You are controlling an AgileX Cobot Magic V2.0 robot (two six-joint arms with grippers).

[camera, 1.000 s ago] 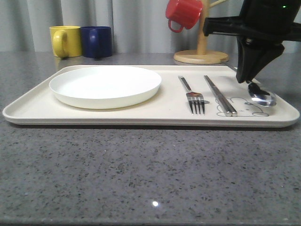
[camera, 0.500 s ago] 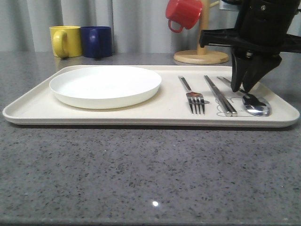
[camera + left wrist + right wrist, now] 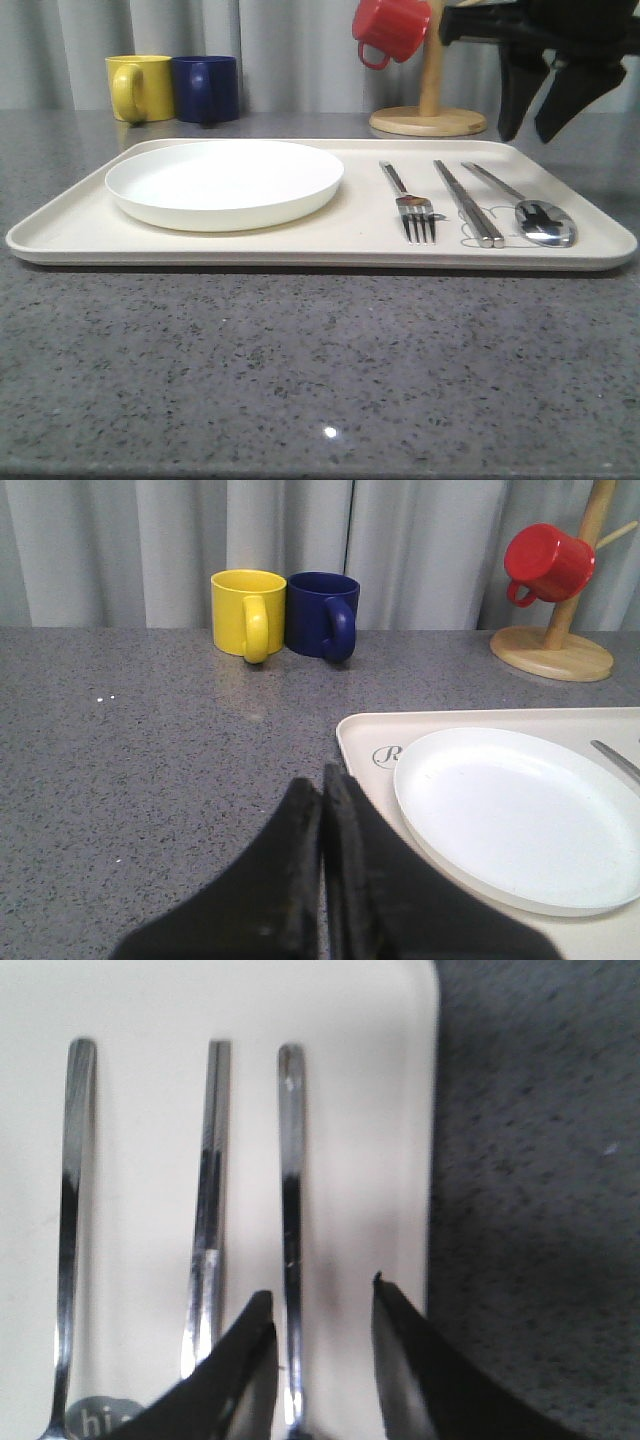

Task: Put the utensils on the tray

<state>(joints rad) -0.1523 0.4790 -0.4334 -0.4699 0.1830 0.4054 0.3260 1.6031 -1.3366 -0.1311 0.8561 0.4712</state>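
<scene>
Behind right gripper [image 3: 318, 1305], spoon [image 3: 291, 1230] bowl hidden

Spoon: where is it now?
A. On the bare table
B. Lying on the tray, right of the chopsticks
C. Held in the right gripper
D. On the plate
B: the spoon lies on the tray beside the chopsticks, with the right gripper open above it.

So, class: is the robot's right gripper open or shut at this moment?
Open. The right gripper hangs above the tray with its two fingers spread apart and nothing between them; the spoon lies flat below.
</scene>
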